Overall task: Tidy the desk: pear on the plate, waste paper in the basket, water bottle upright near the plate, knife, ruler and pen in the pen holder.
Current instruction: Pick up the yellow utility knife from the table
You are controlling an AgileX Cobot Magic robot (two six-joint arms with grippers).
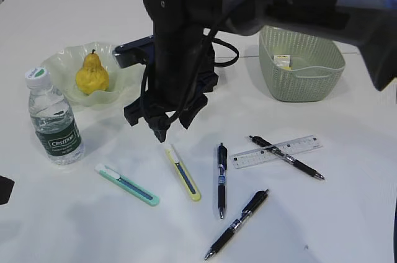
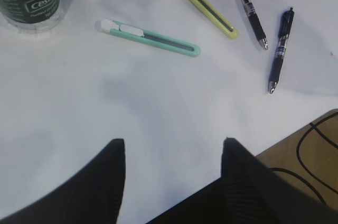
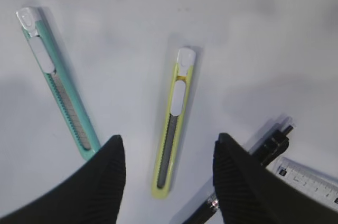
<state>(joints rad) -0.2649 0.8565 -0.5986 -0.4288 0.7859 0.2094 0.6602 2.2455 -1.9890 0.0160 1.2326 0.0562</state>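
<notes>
Two utility knives are lying on the worktop (image 1: 347,213): a yellow knife (image 3: 173,123) directly under the right end effector (image 3: 168,152) and a teal knife (image 3: 59,84) just to one side. The right end effector is hanging over the yellow knife with its jaws standing well apart and nothing between them. The left end effector (image 2: 173,152) is also gaping and empty, hovering over bare worktop near the front edge.

The likeliest trouble is coming from the knife's flatness: it is lying low against the surface, so the fingertips (image 3: 117,150) risk scraping the worktop or sliding over the handle without catching it. The knife is also running lengthwise between the fingers, so closing across its narrow width is leaving little margin; a slightly skewed descent could flick it sideways toward the black pen (image 3: 269,147) and the ruler (image 3: 311,182), which are sitting close by. The teal knife's end is lying near the other finger and could be nudged.

No pen holder is showing in any view, so the drop-off point is uncertain. The pear (image 1: 92,74) is already sitting on the plate (image 1: 59,64), the water bottle (image 1: 54,120) is standing upright beside it, and some paper is lying in the basket (image 1: 301,64).
</notes>
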